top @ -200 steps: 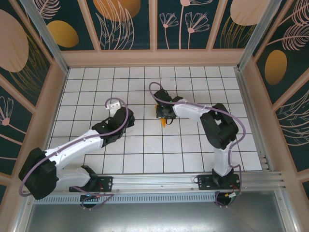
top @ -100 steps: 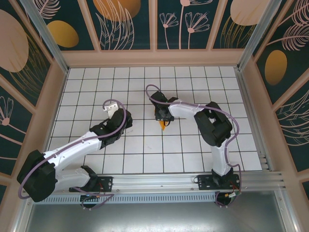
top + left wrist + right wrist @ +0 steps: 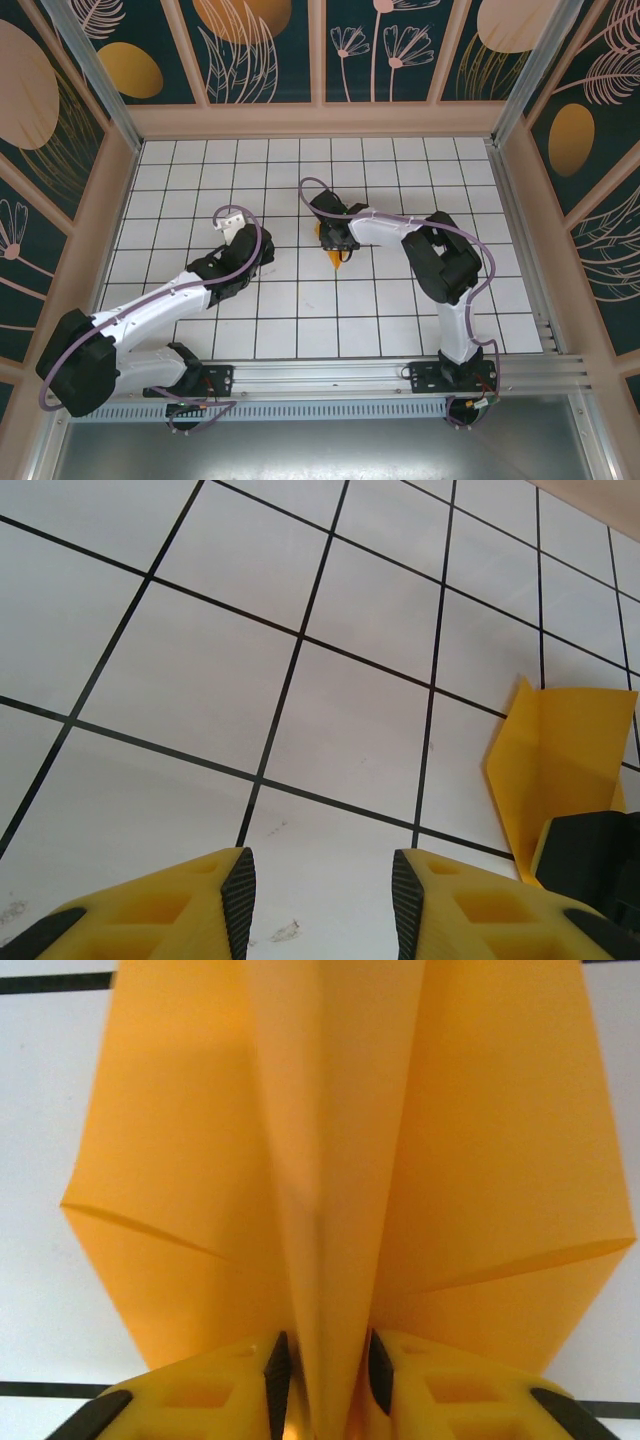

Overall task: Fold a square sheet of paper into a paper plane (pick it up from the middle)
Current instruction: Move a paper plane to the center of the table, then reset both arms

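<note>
1. Jaws of right gripper point(image 3: 322, 1360) flank the centre keel of the orange-yellow folded paper plane point(image 3: 330, 1160); pinching or slack, cannot tell.
2. Plane lies mid white gridded table point(image 3: 300, 320), long axis running straight out from those jaws.
3. Left gripper point(image 3: 322, 885) spread, empty; plane to its right. Right arm nearer.
</note>
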Motion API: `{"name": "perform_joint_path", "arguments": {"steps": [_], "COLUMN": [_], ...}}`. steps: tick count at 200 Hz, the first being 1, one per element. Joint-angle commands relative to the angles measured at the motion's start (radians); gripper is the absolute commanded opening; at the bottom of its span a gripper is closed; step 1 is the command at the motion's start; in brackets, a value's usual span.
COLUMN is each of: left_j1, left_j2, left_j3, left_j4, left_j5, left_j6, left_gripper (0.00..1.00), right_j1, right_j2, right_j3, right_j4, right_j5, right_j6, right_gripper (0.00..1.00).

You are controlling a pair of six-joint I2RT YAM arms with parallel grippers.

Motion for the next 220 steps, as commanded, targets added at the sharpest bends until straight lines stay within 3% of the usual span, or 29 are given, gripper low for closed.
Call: {"name": "perform_joint_path", "arguments": {"steps": [1,46,83,110,133,169,191,220], "left_j1": [0.009,0.012,0.017,0.021,0.029,0.069,0.141,0.266], "left_j2": [0.012,0.025,0.033,0.036,0.040,0.016,-0.002,0.022], "left_j3": [0.013,0.034,0.046,0.064,0.087,0.066,0.029,0.025], "left_j4": [0.005,-0.008,-0.021,-0.037,-0.054,0.003,0.062,0.098], "left_j5": [-0.012,-0.029,-0.045,-0.086,-0.149,-0.262,-0.300,-0.320], "left_j6": [0.002,0.020,0.031,0.058,0.101,0.199,0.236,0.277], "left_gripper": [0.44,0.44,0.45,0.46,0.48,0.70,0.94,0.99], "right_j1": [0.003,0.003,0.002,0.002,-0.010,-0.151,-0.302,-0.468], "right_j2": [-0.023,-0.131,-0.241,-0.389,-0.553,-0.760,-0.881,-0.938], "right_j3": [0.027,0.052,0.033,-0.023,-0.133,-0.334,-0.514,-0.781], "right_j4": [-0.057,-0.074,-0.069,-0.031,0.049,0.140,0.331,0.689], "right_j5": [0.021,0.034,0.059,0.174,0.342,0.562,0.559,0.456], "right_j6": [-0.049,-0.035,-0.028,-0.022,-0.030,-0.018,-0.122,-0.355], "right_gripper": [0.36,0.49,0.52,0.55,0.56,0.62,0.67,0.71]}}
